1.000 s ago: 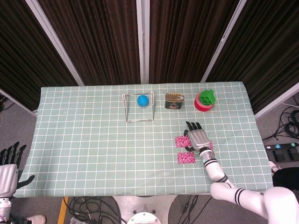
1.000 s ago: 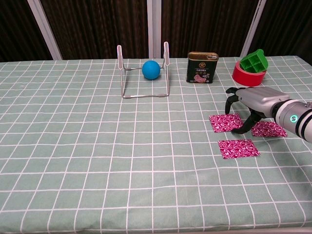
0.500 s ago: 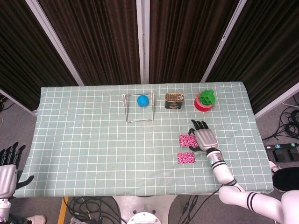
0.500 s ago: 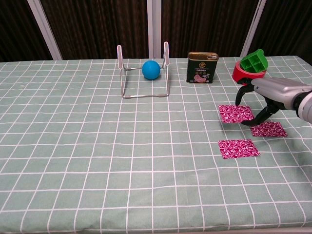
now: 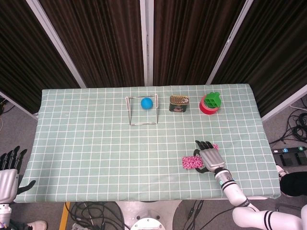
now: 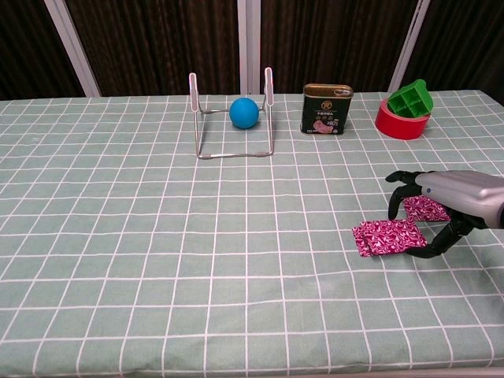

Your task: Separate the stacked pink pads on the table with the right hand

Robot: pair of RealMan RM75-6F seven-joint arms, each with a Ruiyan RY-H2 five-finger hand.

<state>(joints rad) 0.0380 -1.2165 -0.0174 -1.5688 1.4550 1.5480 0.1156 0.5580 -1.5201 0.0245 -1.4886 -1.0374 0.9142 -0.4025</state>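
Right hand (image 6: 442,206) rests curled over the near flat pink patterned fabric pads (image 6: 390,236) at the counter's (image 5: 86,143) right front; grip unclear. Stacking appears under way; next, lay pads together.

Right hand (image 5: 210,157) covers much of pink pads (image 6: 389,236); left hand (image 5: 8,167) cut by frame edge.
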